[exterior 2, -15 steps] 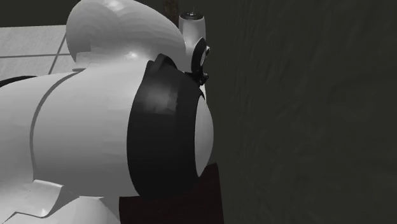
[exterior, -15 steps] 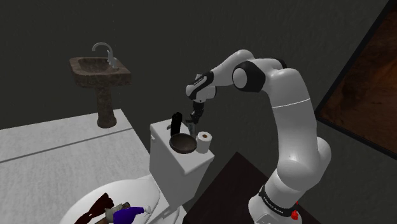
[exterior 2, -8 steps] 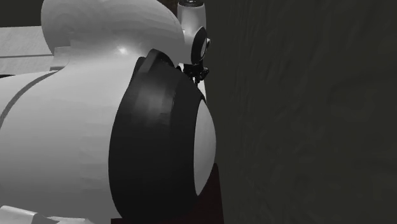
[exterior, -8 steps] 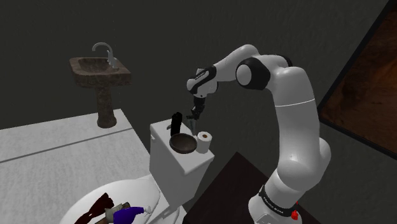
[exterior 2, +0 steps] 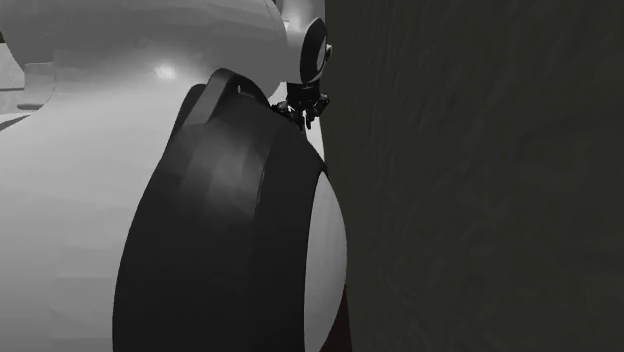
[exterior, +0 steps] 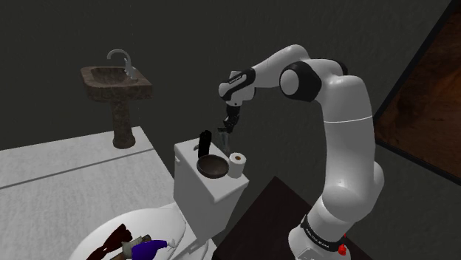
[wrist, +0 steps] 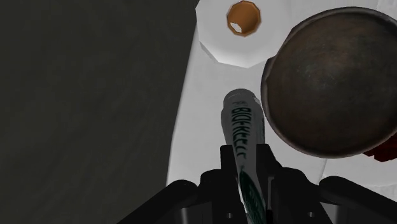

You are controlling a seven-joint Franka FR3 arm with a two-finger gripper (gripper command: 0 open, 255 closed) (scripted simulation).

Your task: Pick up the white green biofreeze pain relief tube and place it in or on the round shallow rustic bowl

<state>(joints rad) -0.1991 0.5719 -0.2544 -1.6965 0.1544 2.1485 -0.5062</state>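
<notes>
Claw [wrist: 245, 158] has risen with tube [wrist: 243, 124] (wrist view shows lettering).

The tube [wrist: 243, 127] in the black gripper [wrist: 247, 159] is white, with dark green lettering along it and some green striping closer to the hand. Next to the tube's far end, the bowl [wrist: 331, 83] is a mottled dark brown, kinda rusty looking. Further out from the hand, the paper roll [wrist: 219, 38] is white with an orange-brown core. The tank lid [wrist: 200, 121] underneath is plain white.
</notes>
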